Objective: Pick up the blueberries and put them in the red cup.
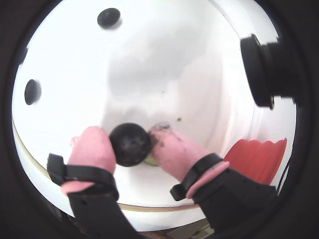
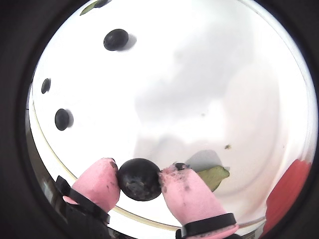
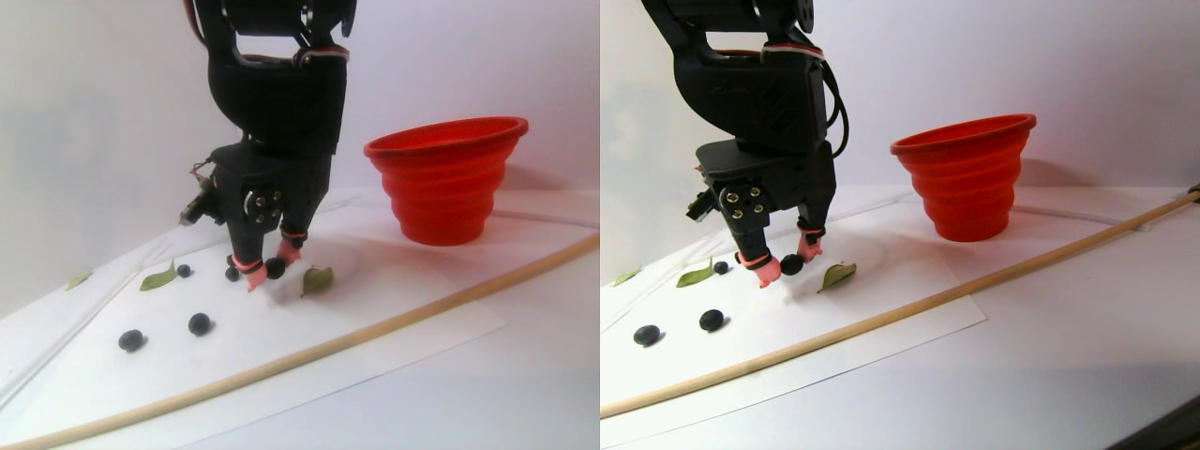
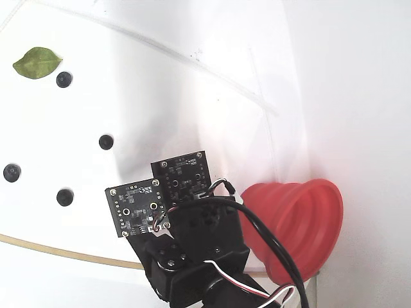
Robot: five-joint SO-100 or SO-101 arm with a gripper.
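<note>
My gripper [image 1: 130,142] is shut on one dark blueberry [image 1: 130,144], pinched between the two pink fingertips [image 2: 102,181]. In the stereo pair view the gripper [image 3: 267,267] hangs just over the white sheet, left of the red cup [image 3: 445,178]. Several loose blueberries lie on the sheet, among them one [image 3: 200,324] in front of the gripper and another [image 3: 131,339] further left. The fixed view shows more loose berries [image 4: 106,142] to the left of the arm. The red cup [image 4: 302,224] stands upright at the right, and its ribbed side [image 1: 256,159] shows at the wrist view's edge.
A green leaf [image 2: 212,177] lies just right of the fingertips, seen too in the stereo pair view [image 3: 317,278]. Another leaf [image 3: 157,277] lies further left. A long wooden stick [image 3: 375,328] runs across the sheet's front edge. The black camera lens [image 1: 264,69] juts in.
</note>
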